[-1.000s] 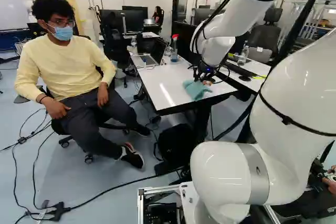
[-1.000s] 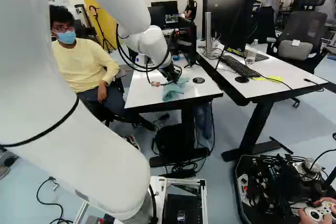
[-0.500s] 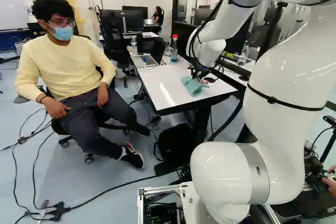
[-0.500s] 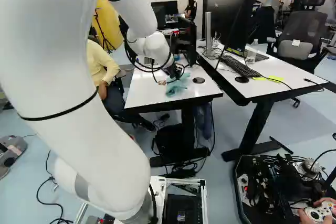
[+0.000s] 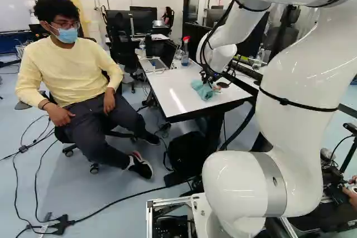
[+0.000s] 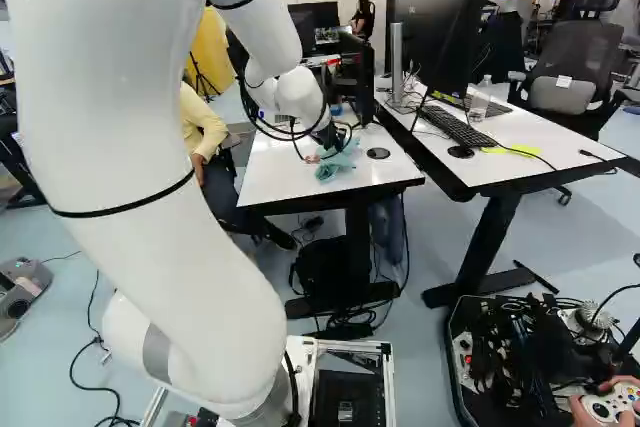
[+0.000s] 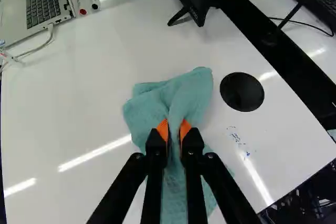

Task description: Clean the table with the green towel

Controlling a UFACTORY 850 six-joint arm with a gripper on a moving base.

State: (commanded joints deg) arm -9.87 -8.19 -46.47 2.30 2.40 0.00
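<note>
You are working with bright indoor light in all three views. Note the glare streaks on the white table (image 7: 68,98) in the wrist view: long ones on both sides of the towel (image 7: 142,114), whose folds carry soft shading. In the left base view, you see a pale streak along the same tabletop. Observe that the glossy white arm (image 5: 295,98) returns small highlights and shades to grey around its curves. Expect soft, darker patches on the floor (image 5: 111,193) and low contrast around the black bag (image 5: 187,151) under the table.
</note>
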